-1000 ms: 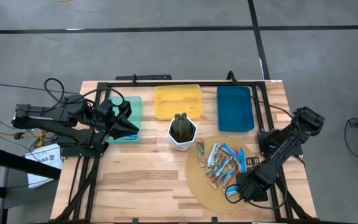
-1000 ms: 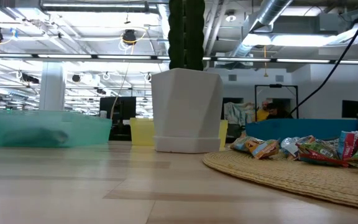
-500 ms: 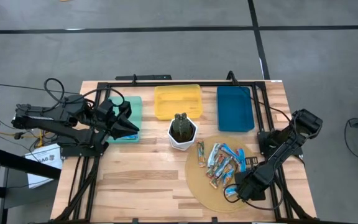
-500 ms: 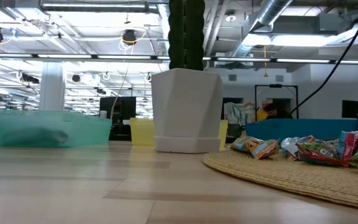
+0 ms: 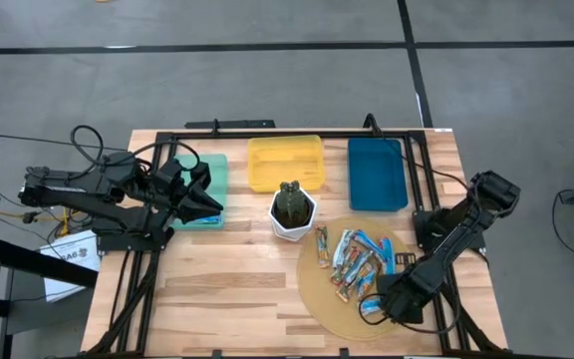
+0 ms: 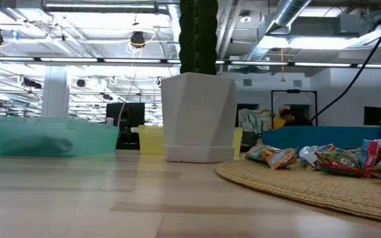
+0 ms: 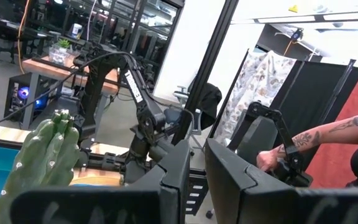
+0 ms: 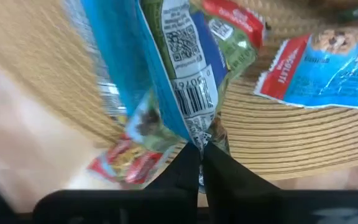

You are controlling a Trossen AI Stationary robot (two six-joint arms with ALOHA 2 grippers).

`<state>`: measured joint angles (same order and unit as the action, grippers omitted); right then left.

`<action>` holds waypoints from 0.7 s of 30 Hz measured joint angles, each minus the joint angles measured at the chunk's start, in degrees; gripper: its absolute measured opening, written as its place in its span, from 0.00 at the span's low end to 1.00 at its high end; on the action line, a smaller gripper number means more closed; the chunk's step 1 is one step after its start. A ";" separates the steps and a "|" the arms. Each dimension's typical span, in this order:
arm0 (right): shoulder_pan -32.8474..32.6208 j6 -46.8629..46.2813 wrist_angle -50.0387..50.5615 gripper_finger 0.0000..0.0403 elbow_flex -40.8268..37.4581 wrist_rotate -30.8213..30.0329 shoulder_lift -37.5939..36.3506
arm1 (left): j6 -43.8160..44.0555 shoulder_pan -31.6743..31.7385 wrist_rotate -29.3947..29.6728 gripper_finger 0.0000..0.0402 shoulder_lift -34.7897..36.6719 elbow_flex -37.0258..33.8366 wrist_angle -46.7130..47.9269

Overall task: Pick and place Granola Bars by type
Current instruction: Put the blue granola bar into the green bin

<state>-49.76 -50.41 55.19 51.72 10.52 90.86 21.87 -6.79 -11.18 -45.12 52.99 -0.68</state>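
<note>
Even overhead light, soft shadows.
Ceiling lamps (image 6: 137, 39) glare in low view; wrapper (image 8: 179, 81) close-up motion-blurred at edges.

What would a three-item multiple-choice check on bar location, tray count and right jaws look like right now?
1. The granola bars lie on: A teal tray, B round woven mat, C bare wood.
2. Trays along the far edge: A two, B three, C four.
3. The right gripper is: A wide open, B shut on a bar, C out of view.

B: the pile sits on the woven mat.
B: teal tray, yellow tray, blue tray.
B: the right wrist view shows the jaws pinching a blue wrapper.
</note>
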 joint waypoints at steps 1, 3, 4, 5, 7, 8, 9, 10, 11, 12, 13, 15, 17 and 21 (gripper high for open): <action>0.02 -0.74 -0.58 0.01 0.00 -0.04 -1.00 | 0.00 0.00 0.00 0.11 0.00 0.00 0.05; 0.00 -2.70 -1.63 0.01 0.00 -0.98 -3.04 | 0.00 0.00 0.00 0.11 0.00 0.00 0.15; 0.00 -4.10 -1.87 0.01 0.00 -1.70 -4.24 | 0.00 0.00 0.00 0.11 0.00 0.00 0.15; 0.00 -5.44 -2.14 0.01 0.00 -2.51 -5.56 | 0.00 0.01 -0.01 0.11 0.00 0.00 0.15; 0.00 -8.10 -2.52 0.00 0.02 -4.34 -8.09 | 0.00 0.01 -0.01 0.11 0.00 0.00 0.19; 0.02 -9.22 -2.75 0.00 0.02 -5.12 -9.51 | 0.00 0.01 -0.02 0.11 0.00 0.00 0.24; 0.04 -10.26 -3.54 0.00 0.02 -5.97 -10.93 | 0.00 0.00 -0.01 0.11 0.02 0.00 0.31; 0.07 -11.29 -4.46 0.00 0.02 -6.92 -12.31 | 0.00 0.01 -0.01 0.11 0.02 0.00 0.36; 0.07 -12.11 -5.24 0.00 0.02 -7.69 -13.71 | 0.00 0.01 -0.02 0.11 0.02 0.00 0.39; 0.24 -12.80 -6.45 0.00 0.02 -8.34 -15.06 | 0.00 0.00 -0.01 0.11 0.02 0.00 0.39; 0.40 -13.43 -8.02 0.00 0.02 -8.91 -16.28 | 0.00 0.02 -0.02 0.11 0.02 0.00 0.39; 0.91 -14.34 -11.19 0.00 0.02 -9.98 -18.76 | 0.00 0.00 -0.02 0.11 0.02 0.00 0.39; 1.70 -14.53 -15.12 0.00 0.02 -11.67 -20.85 | 0.00 0.00 -0.02 0.11 0.02 0.00 0.38; 3.71 -13.10 -22.77 0.00 0.02 -16.34 -23.72 | 0.00 0.01 -0.01 0.11 0.02 0.00 0.37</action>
<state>-46.05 -63.51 32.42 51.75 -5.81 67.14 21.87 -6.77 -11.19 -45.10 52.99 -0.31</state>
